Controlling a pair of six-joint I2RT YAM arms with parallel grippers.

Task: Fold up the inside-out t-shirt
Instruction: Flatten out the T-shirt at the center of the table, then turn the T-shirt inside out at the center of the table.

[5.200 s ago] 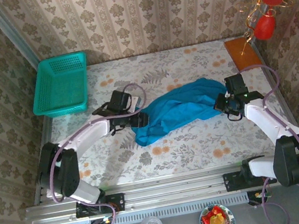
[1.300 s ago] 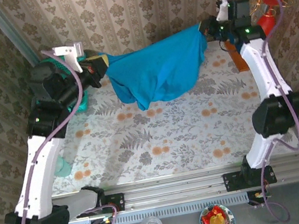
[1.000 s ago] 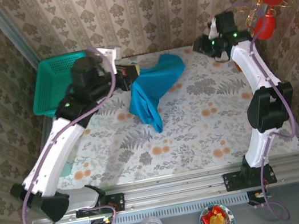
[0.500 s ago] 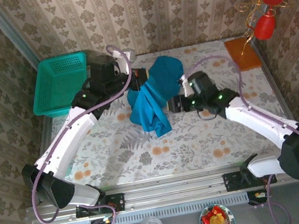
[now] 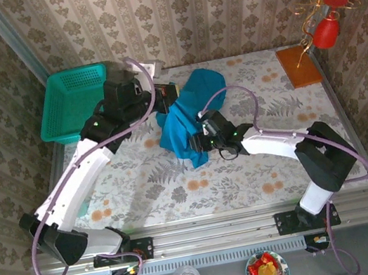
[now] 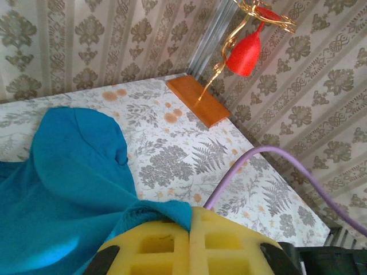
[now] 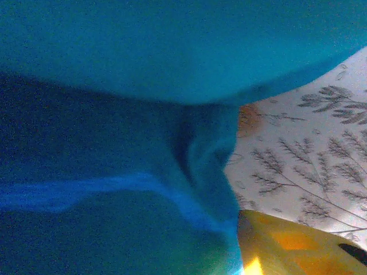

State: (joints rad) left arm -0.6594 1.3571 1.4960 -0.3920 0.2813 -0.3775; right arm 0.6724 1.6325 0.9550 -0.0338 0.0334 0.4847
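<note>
The left gripper [image 6: 189,220], jaws clamped together on a pinch of cloth, holds the inside-out t-shirt [image 5: 187,112] raised so it drapes bunched onto the table's [image 5: 280,156] middle, likely freeing an edge for the right gripper [image 5: 201,141], which noses into the lower folds with its jaws half open, though I cannot tell whether they are moving.

Beige damask wallpaper [image 5: 217,3] closes in the table [image 5: 282,170] on three sides, and the light is even, with only soft shadows. The tabletop wears a pale cloth printed with grey ferns and orange blossoms. At its far right corner lies an orange wooden board [image 5: 298,66], with a red ornament [image 5: 328,30] on curled gold wire rising over it. An aluminium rail [image 5: 209,236] runs along the near edge.
</note>
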